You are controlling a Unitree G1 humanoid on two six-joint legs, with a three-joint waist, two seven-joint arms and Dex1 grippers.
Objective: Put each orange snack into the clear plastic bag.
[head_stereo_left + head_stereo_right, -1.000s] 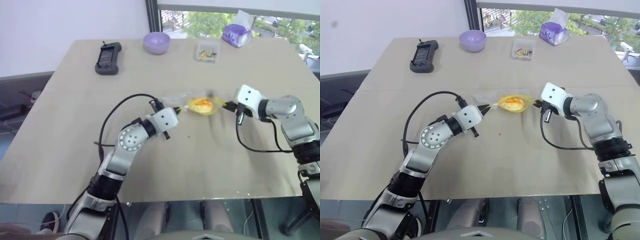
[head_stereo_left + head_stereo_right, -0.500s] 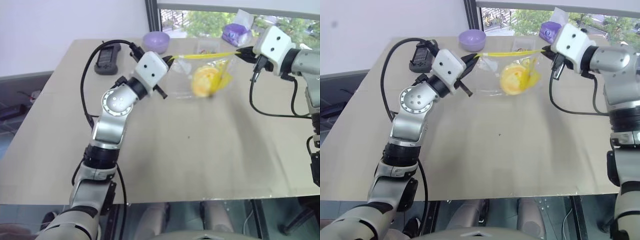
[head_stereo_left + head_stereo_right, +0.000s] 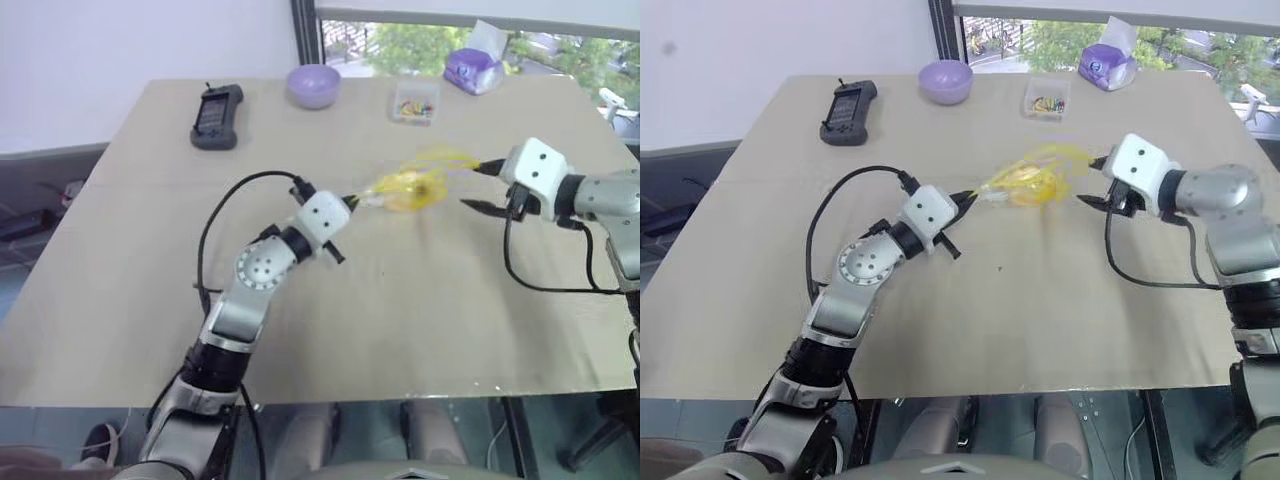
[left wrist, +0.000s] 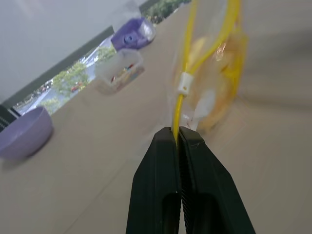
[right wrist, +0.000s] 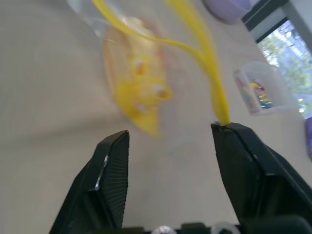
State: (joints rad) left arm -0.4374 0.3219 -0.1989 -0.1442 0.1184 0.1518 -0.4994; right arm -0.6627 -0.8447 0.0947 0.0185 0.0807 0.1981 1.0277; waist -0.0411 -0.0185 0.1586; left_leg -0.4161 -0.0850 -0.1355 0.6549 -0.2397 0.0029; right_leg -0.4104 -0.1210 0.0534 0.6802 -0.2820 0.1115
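Note:
The clear plastic bag sits at mid-table with its yellow seal strip looped open. Blurred inside it is the orange snack, also visible as the orange snack through the film. My left gripper is shut on the strip's end, on the bag's left side. My right gripper stands open just right of the bag. The strip's other end reaches the tip of one of its fingers, and nothing lies between the two fingers.
Along the far edge are a black handheld device, a purple bowl, a small clear box of colourful bits and a purple tissue pack. Black cables trail from both wrists.
Half a second ago both grippers held the bag stretched high between them. Both arms have since come down, and the right gripper has opened off the strip. The left one still holds its end.

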